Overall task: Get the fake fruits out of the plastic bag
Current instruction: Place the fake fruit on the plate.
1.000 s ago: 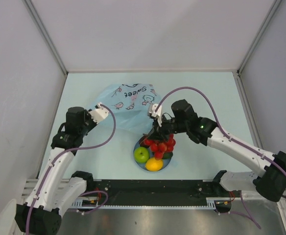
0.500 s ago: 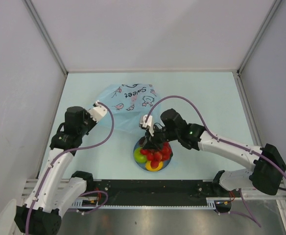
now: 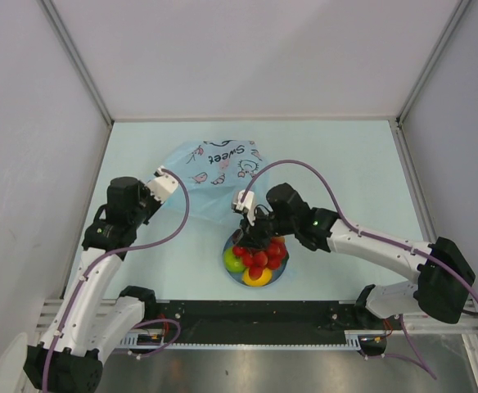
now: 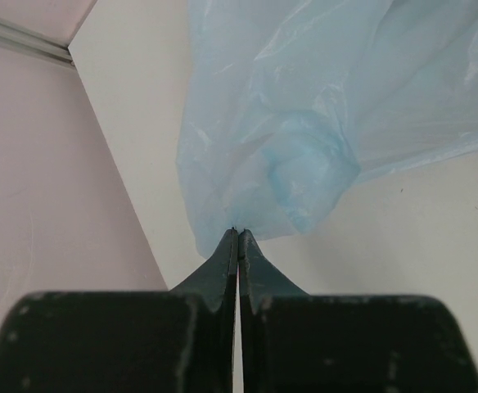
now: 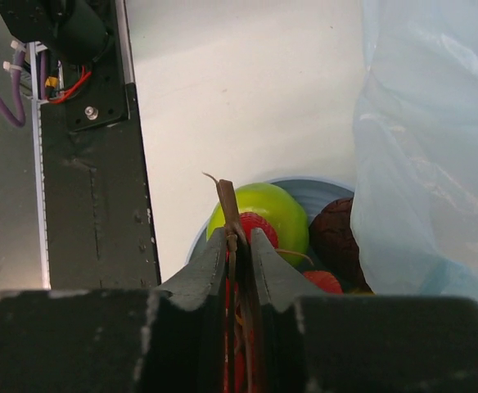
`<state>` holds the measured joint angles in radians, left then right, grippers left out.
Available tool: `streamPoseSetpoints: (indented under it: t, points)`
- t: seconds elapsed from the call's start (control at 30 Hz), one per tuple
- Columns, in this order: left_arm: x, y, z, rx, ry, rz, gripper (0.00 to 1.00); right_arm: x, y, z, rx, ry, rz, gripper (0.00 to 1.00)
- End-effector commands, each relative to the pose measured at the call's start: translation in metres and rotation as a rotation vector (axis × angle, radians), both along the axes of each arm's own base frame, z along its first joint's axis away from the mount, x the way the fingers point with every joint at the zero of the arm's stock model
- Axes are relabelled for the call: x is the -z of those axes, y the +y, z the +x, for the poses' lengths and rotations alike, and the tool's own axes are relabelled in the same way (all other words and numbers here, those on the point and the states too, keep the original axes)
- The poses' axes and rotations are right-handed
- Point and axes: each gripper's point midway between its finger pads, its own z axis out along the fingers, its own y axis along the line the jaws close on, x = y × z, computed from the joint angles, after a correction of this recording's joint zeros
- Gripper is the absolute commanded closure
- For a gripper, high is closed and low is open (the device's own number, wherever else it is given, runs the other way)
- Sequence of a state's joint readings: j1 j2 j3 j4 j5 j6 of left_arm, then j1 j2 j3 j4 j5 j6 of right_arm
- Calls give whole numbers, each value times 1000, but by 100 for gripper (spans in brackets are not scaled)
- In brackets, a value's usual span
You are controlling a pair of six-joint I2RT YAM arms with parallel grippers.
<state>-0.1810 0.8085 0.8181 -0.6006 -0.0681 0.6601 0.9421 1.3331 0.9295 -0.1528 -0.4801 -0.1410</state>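
The right end effector point(image 5: 237, 242), closed on the stem of the bunch of red grapes point(image 3: 260, 255), holds it over the plate point(image 5: 314, 187) and its green apple point(image 5: 265, 210), likely for release. Beyond the plate, the left end effector point(image 4: 237, 239) pinches a corner of the plastic bag point(image 4: 304, 131), apparently steadying it.

Pale-blue flat tabletop point(image 3: 345, 164) under left gripper point(image 3: 159, 174); plain grey-white panel walls point(image 3: 247, 49) beyond it; even, soft light.

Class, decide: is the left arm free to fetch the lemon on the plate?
Probably not: the left gripper is shut on the bag, and the grapes overhang the lemon.
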Motion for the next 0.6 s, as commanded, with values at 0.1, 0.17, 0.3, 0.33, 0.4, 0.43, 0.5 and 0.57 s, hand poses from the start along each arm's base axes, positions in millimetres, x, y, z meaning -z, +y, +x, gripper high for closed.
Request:
streamPoseSetpoints:
  t: [0.1, 0.17, 0.3, 0.33, 0.4, 0.43, 0.5, 0.57]
  points:
    - [-20, -8, 6, 11, -53, -48, 100, -12, 20, -14, -56, -10, 69, 88]
    - [-20, -8, 6, 10, -51, -49, 100, -10, 21, -15, -60, -14, 61, 83]
    - [-20, -8, 6, 11, -52, -50, 100, -5, 21, -14, -54, -12, 48, 51]
    - [-19, -8, 6, 12, -51, -48, 100, -7, 21, -14, -52, -14, 51, 45]
    - [-20, -8, 6, 12, -52, -52, 100, -13, 23, -14, -50, -8, 75, 34]
    - [-19, -8, 6, 11, -50, -53, 100, -18, 24, -16, -63, 0, 94, 32]
    - [-19, -10, 6, 15, -51, -59, 100, -26, 25, -20, -91, 2, 116, 26]
    - [-18, -10, 5, 18, -43, -60, 100, -41, 27, -19, -93, -5, 142, 23]
